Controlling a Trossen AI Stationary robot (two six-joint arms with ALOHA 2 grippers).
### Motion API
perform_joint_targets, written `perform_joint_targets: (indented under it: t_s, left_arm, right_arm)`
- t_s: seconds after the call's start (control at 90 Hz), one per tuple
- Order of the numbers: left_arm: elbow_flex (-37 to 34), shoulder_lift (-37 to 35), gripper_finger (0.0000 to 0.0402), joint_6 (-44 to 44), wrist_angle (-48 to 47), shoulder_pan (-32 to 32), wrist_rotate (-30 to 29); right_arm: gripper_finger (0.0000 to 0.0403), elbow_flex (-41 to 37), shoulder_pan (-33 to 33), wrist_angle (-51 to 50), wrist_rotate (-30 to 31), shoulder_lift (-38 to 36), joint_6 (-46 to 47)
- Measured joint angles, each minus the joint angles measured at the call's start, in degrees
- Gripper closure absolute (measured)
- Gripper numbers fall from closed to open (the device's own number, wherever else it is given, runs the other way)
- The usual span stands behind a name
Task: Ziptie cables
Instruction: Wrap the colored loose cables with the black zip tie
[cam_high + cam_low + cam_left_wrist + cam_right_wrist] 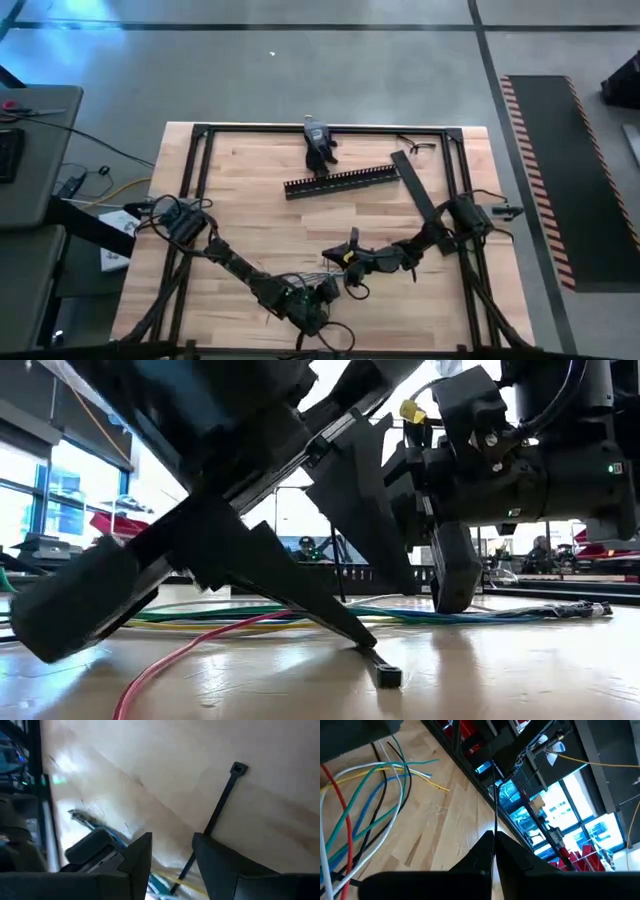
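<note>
1. Cables (367, 805) lay loose on the wooden table (260, 215) near its front middle, between the two grippers; coloured strands — red, green, blue, white, black, yellow — fanned out unbound in the right wrist view.
2. Zip tie (220, 807): a thin black strip with its head lying flat on the wood, the strip running back to the left gripper (172, 855). Its far end was out of sight behind the fingers.
3. Left gripper: fingers stood apart, straddling the strip. Whether either finger touched it I could not tell.
4. Right gripper (494, 845): fingers pressed together, nipping a very thin dark strip that stood up from the tips. Probably the tie's tail, though I could not confirm it.
5. Step in hand, by my reading: handling the tie itself, before any loop was round the bundle. No strand looked cinched.
6. Next move would call for getting the tie under or round the gathered strands, then threading tail into head. The strands were spread, so they would likely need gathering first.
7. A black comb-edged duct (340, 182) and a flat black strip (418, 190) lay farther back, untouched.
8. Writing: none legible on the tie, arms or table.
</note>
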Motion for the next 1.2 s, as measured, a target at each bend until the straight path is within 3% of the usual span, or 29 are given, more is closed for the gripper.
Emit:
perform_joint_targets:
  t_s: [0.111,0.333,0.511,0.878,1.2]
  left_arm:
    - [-0.15,-1.66,0.0264,-1.52,-0.84,0.8,1.31]
    - [0.13,-4.32,0.0264,-1.94,-1.17,0.77,-3.26]
    - [0.03,-3.26,0.0264,-4.56,-4.91,0.09,3.9]
    - [0.31,0.86,0.0264,0.02,1.01,0.81,5.27]
    - [0.33,1.19,0.0269,-0.39,5.02,3.56,14.42]
  right_arm:
    - [0.0403,0.0,0.0,0.02,-0.06,0.0,0.04]
    - [0.0403,0.0,0.0,-0.02,-0.28,0.0,0.15]
    - [0.0403,0.0,0.01,0.01,-0.22,-0.01,-0.09]
    - [0.0403,0.0,0.0,0.1,-0.15,-0.01,0.11]
    - [0.0403,0.0,0.02,0.27,-0.15,-0.01,0.13]
